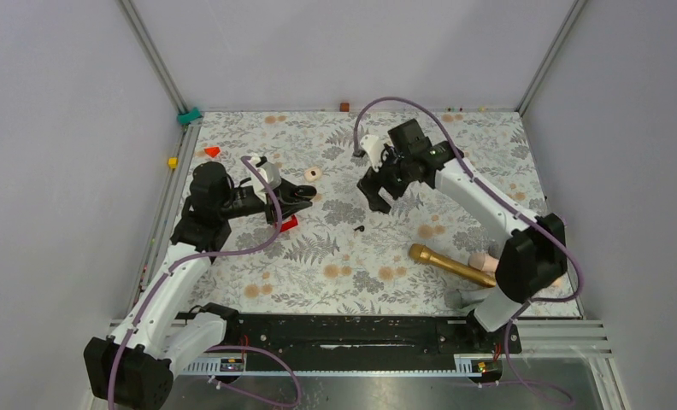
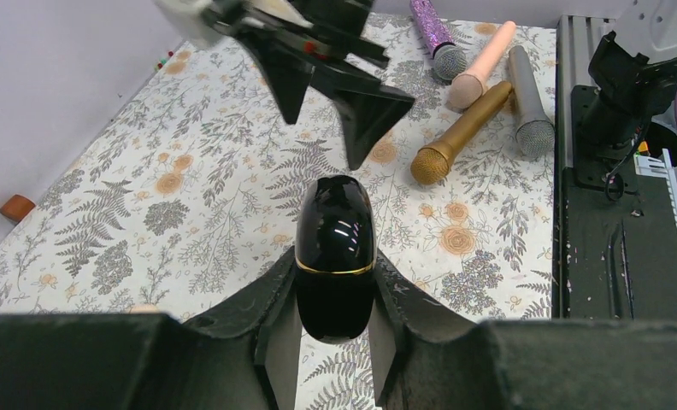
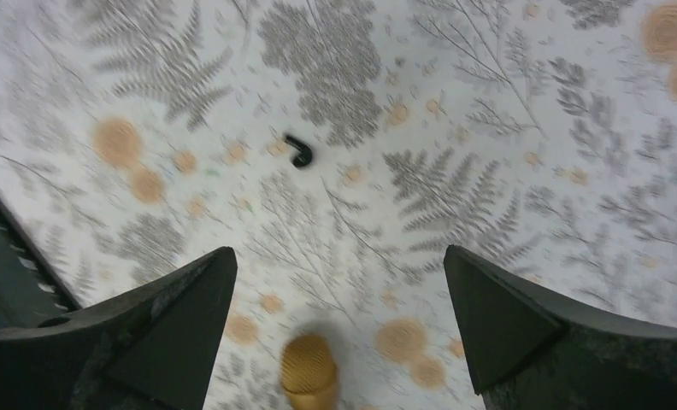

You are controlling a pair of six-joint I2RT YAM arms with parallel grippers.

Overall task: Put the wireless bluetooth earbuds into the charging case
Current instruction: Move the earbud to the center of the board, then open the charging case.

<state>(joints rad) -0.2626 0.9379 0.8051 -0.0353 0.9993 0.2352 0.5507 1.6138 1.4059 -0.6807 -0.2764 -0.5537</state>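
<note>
My left gripper is shut on the charging case, a glossy black oval with a thin gold band, held above the mat. In the top view that gripper sits left of centre. One small black earbud lies alone on the floral mat. My right gripper hovers over the mat with its jaws wide apart and nothing between them; the earbud is ahead of its fingertips. From above, the right gripper is just up and right of the earbud. In the left wrist view the right gripper hangs beyond the case.
Several microphones lie at the right near side: gold, pink, silver and purple glitter. The gold head shows under the right jaws. A red box lies below the left gripper, an orange-red triangle far left.
</note>
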